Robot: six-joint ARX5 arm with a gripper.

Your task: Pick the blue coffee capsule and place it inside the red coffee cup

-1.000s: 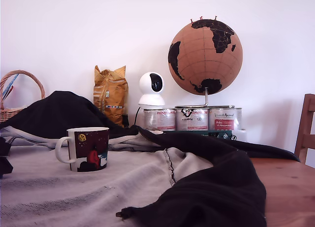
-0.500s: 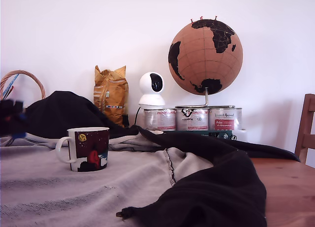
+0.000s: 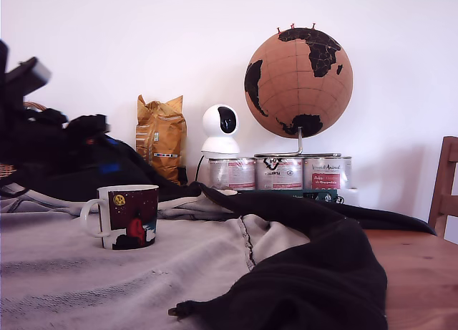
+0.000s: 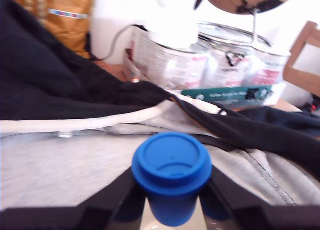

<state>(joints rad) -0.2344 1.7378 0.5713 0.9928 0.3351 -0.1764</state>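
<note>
Gripping the blue coffee capsule [image 4: 171,175] between both fingers, the gripper [image 4: 171,210] is closed snug on its sides, capsule upright. In the exterior view the arm sits blurred above the grey cloth [image 3: 107,273] at the tabletop's left edge, up and to the left of the red coffee cup [image 3: 123,216]. Cup stands upright on the cloth, handle toward the exterior view's left.

Smooth matt blue plastic capsule [image 4: 171,172], glossy ceramic cup [image 3: 123,216], shiny metal tins [image 3: 279,172], rough grey cloth [image 3: 86,273], wooden table [image 3: 422,273], cork-like globe [image 3: 298,82]
</note>
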